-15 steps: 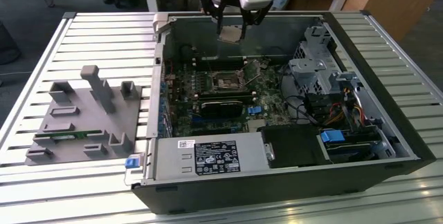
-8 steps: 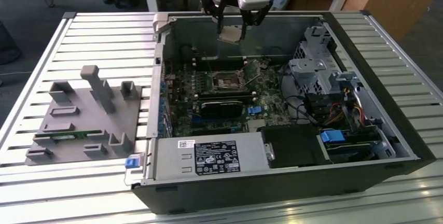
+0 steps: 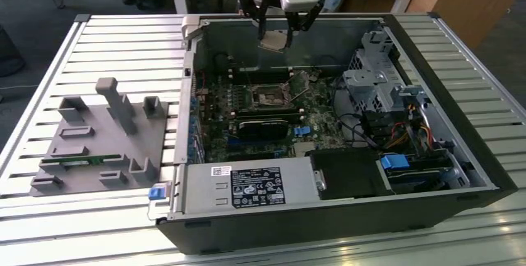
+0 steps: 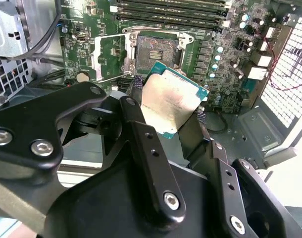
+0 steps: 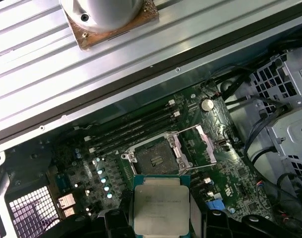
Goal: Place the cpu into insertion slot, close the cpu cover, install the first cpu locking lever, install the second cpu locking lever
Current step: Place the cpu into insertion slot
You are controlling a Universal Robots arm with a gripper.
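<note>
Gripper [image 3: 275, 37], black and two-fingered, clamped on opposite edges of a small flat square cpu [image 4: 173, 101] with a silver-grey face and green rim. The cpu hung in the air above the green motherboard [image 5: 215, 178] of an open black computer case [image 3: 329, 229]. It was well apart from the small square, dark-centred insertion slot [image 5: 153, 158]. The thin silver cpu cover [image 5: 207, 144] stood open beside the slot. Being square, the cpu had no long axis. It hung tilted, metal face toward the wrist cameras. Seating it well probably meant levelling it, squaring its edges to the slot and lowering it straight, without sliding.
</note>
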